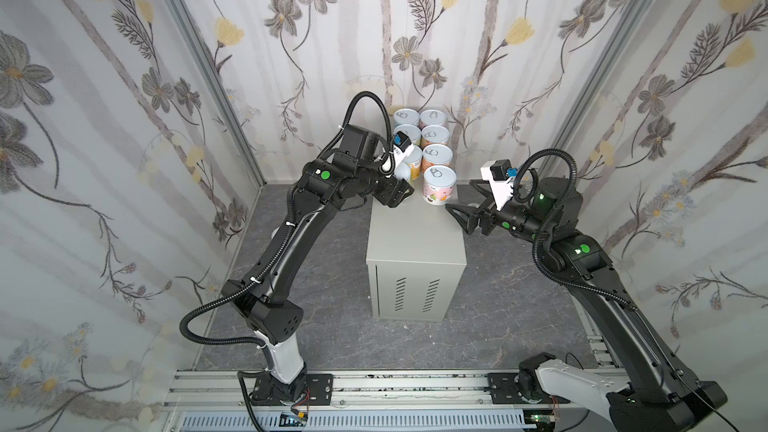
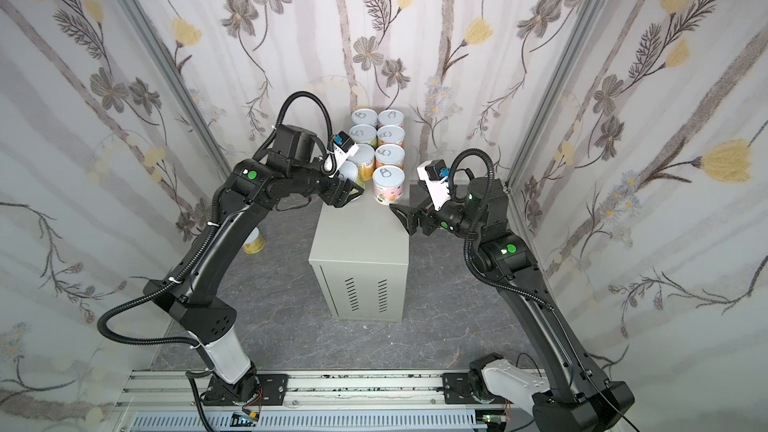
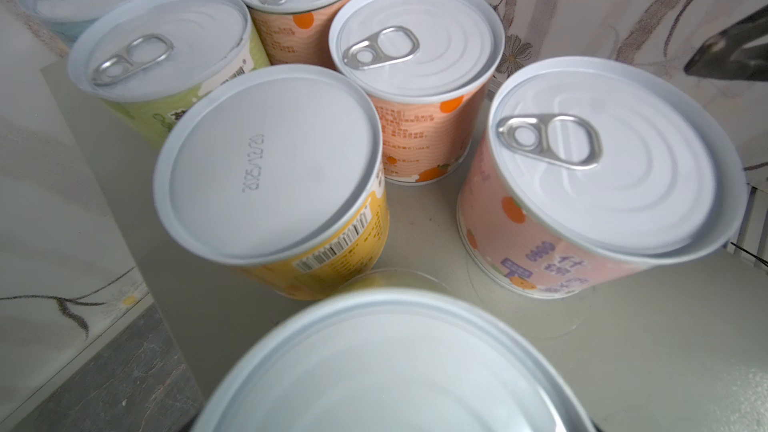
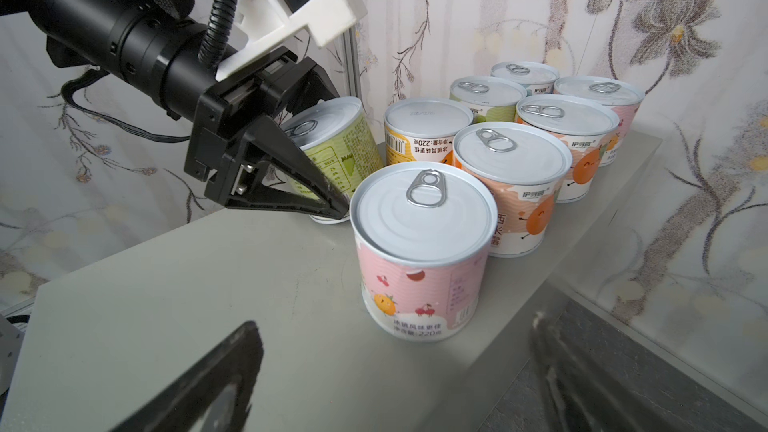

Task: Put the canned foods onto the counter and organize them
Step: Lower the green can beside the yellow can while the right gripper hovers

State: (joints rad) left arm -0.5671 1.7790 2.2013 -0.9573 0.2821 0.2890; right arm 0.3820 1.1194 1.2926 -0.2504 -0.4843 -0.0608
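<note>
Several canned foods stand in two columns at the back of the counter (image 1: 415, 234) (image 2: 357, 238) (image 4: 208, 284). My left gripper (image 1: 403, 187) (image 2: 353, 189) (image 4: 320, 184) is shut on a green can (image 4: 336, 147) (image 2: 350, 170), tilted at the front of the left column, its base near the counter top. Its lid (image 3: 390, 367) fills the bottom of the left wrist view, in front of an upside-down yellow can (image 3: 270, 160). A pink can (image 1: 439, 184) (image 4: 419, 243) fronts the right column. My right gripper (image 1: 461, 197) (image 4: 386, 376) is open just in front of it, at the counter's right edge. One yellow can (image 2: 253, 243) lies on the floor.
The counter's front half is bare. Flowered walls (image 1: 124, 118) close in on three sides, with the back wall right behind the cans. Dark marbled floor (image 1: 498, 305) surrounds the cabinet. The arms' mounting rail (image 1: 415, 388) runs along the front.
</note>
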